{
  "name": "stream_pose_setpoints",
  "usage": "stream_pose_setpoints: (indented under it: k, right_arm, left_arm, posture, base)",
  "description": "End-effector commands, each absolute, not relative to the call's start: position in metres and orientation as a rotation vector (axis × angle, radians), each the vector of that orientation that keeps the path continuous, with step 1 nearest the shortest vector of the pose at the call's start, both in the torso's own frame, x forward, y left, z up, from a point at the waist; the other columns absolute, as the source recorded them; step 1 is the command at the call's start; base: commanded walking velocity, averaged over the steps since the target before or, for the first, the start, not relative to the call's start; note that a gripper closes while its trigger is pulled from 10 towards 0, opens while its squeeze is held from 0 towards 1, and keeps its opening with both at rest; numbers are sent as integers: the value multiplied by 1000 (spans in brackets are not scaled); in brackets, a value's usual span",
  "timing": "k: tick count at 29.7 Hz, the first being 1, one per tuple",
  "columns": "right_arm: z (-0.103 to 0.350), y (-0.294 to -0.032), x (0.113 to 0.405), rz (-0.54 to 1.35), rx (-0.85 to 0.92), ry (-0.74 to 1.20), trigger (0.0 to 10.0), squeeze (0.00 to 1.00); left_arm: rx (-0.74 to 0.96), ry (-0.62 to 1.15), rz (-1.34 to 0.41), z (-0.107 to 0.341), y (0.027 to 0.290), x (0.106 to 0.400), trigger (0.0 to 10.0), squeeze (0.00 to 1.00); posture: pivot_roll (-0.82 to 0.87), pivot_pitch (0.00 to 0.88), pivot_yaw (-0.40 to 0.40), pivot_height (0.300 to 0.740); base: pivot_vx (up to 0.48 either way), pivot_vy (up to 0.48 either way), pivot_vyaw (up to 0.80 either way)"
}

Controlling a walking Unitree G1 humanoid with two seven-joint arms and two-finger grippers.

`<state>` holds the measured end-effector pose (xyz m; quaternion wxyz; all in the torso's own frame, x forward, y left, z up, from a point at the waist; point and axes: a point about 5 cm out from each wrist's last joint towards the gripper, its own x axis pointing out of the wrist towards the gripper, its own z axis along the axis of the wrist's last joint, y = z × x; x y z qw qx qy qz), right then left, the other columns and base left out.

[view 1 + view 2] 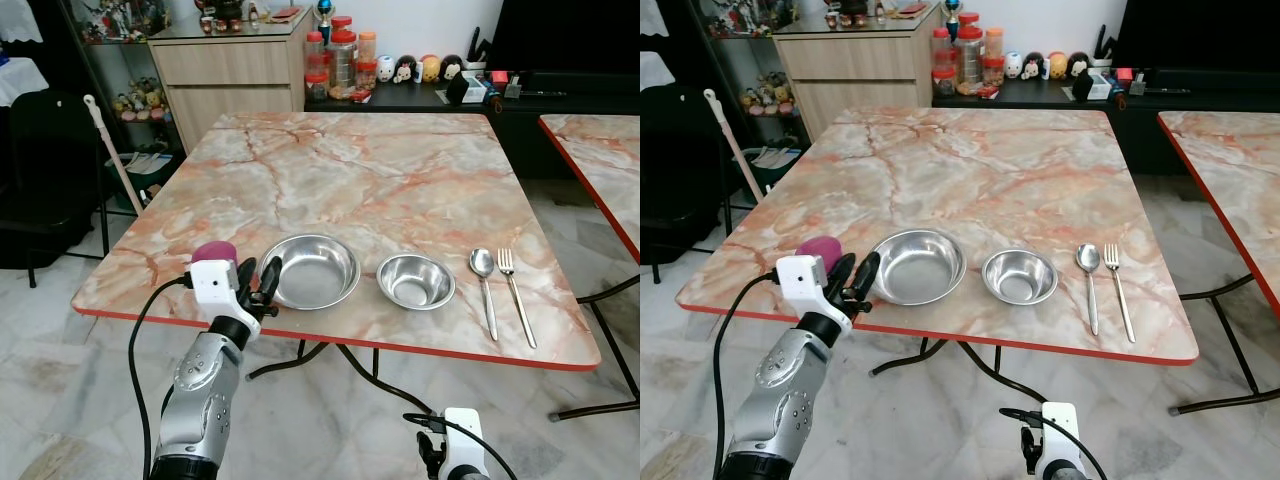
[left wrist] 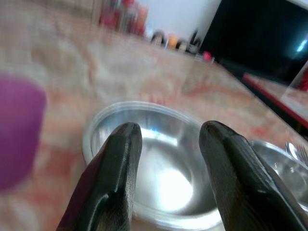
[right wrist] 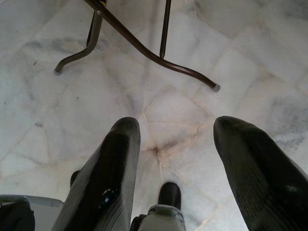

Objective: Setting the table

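Here the left gripper (image 1: 258, 283), parted and empty, hovers by the shiny, shallow steel bowl (image 1: 312, 270).

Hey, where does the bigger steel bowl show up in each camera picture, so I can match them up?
Left eye view: the bigger steel bowl sits at the table's near edge, just right of the left gripper.
Right eye view: same spot.
Left wrist view: beyond the open fingers.
Right wrist view: floor and table legs there.
Shared landmark: the smaller bowl.

Right gripper (image 3: 175, 159) jaws apart, marble floor (image 3: 250, 57), table legs (image 3: 144, 48)
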<state>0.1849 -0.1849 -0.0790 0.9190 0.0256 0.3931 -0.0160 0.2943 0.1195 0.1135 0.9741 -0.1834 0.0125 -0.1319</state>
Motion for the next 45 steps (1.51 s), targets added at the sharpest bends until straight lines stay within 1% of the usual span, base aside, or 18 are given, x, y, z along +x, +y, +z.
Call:
stream_pose_setpoints:
  k: [1,3,6,7,10,16,17,21,22,27,29,30,32,35,38,45]
  right_arm:
    - [-77,-183,190,-26,55,800,10000,0]
    - [-76,-183,191,-30,61,795,10000,0]
    - [-76,-183,192,-34,68,790,10000,0]
    - [-76,-183,192,-33,67,790,10000,0]
    - [-76,-183,191,-33,66,791,10000,0]
    - [-76,-183,191,-33,71,791,10000,0]
    - [-76,-183,191,-34,72,791,10000,0]
    - [-76,-183,191,-34,72,791,10000,0]
    - [-76,-181,192,-23,70,791,10000,0]
    - [-75,-179,194,-12,69,790,10000,0]
    - [-75,-177,195,-8,70,788,10000,0]
    - [-75,-177,195,-6,69,788,10000,0]
    - [-75,-177,196,-1,66,788,10000,0]
    - [-75,-176,196,2,65,789,10000,0]
    - [-74,-175,197,-1,71,787,10000,0]
    - [-75,-175,196,-16,83,785,10000,0]
  left_arm:
    - [-363,73,-249,118,119,299,10000,0]
    - [-404,118,-269,121,115,301,10000,0]
    - [-386,247,-233,116,114,303,10000,0]
    - [-395,260,-224,116,115,303,10000,0]
    - [-424,269,-218,119,115,303,10000,0]
    - [-466,304,-150,125,123,306,10000,0]
    - [-490,296,-146,128,124,306,10000,0]
    - [-498,303,-145,130,124,306,10000,0]
    - [-501,315,-134,128,126,305,10000,1000]
    - [-529,345,-126,126,126,304,10000,1000]
    - [-490,364,-140,126,125,305,10000,1000]
    - [-474,367,-143,126,124,306,10000,0]
    - [-445,381,-143,123,122,306,10000,0]
    - [-467,397,-137,121,121,305,10000,0]
    - [-441,399,-151,119,119,306,10000,0]
    - [-444,426,-134,114,118,307,10000,0]
  posture:
    - [26,0,35,740]
    - [18,0,37,740]
    - [14,0,41,740]
    - [14,0,41,740]
    - [12,0,44,740]
    - [17,0,38,740]
    - [17,0,38,740]
    - [17,0,38,740]
    - [20,0,36,740]
    - [18,0,43,740]
    - [17,0,44,740]
    - [17,0,45,740]
    - [15,0,48,740]
    - [14,0,48,740]
    - [14,0,49,740]
    - [5,0,56,740]
  base:
    - [0,0,0]
    - [0,0,0]
    - [0,0,0]
    - [0,0,0]
    - [0,0,0]
    - [0,0,0]
    - [0,0,0]
    - [0,0,0]
    - [0,0,0]
    - [0,0,0]
    - [0,0,0]
    - [0,0,0]
    - [0,0,0]
    - [0,0,0]
    - [0,0,0]
    - [0,0,0]
